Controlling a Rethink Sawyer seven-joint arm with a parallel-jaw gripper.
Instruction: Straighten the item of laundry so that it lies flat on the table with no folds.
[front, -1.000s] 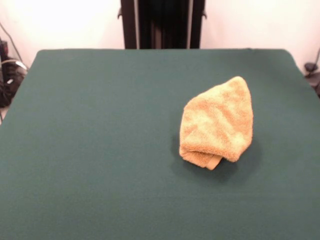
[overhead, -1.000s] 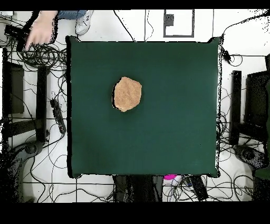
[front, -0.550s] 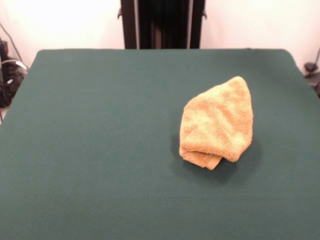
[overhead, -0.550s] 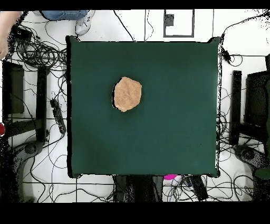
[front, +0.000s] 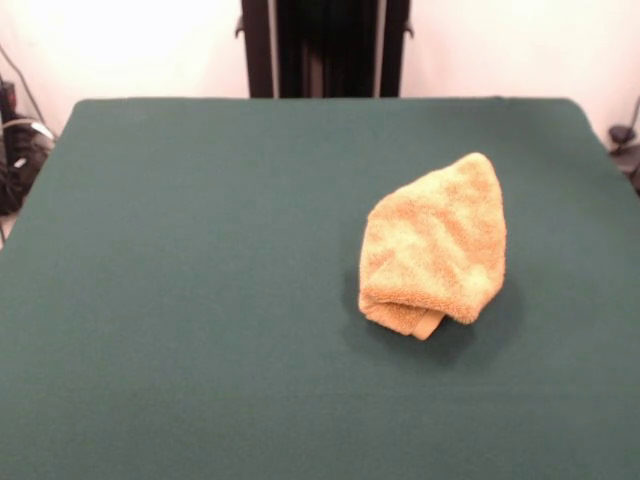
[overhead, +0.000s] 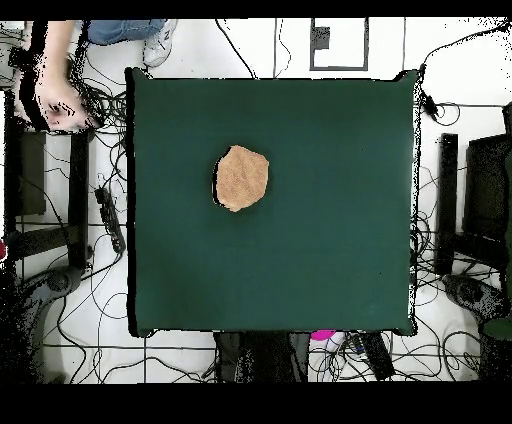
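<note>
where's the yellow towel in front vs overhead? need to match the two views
Front view: the towel lies right of centre on the green table, bunched, with a folded edge toward the camera.
Overhead view: the towel sits left of centre, in the upper half of the table.
Shared landmark: the table's edge on the robot's side, at the top of the front view and at the bottom of the overhead view.
</note>
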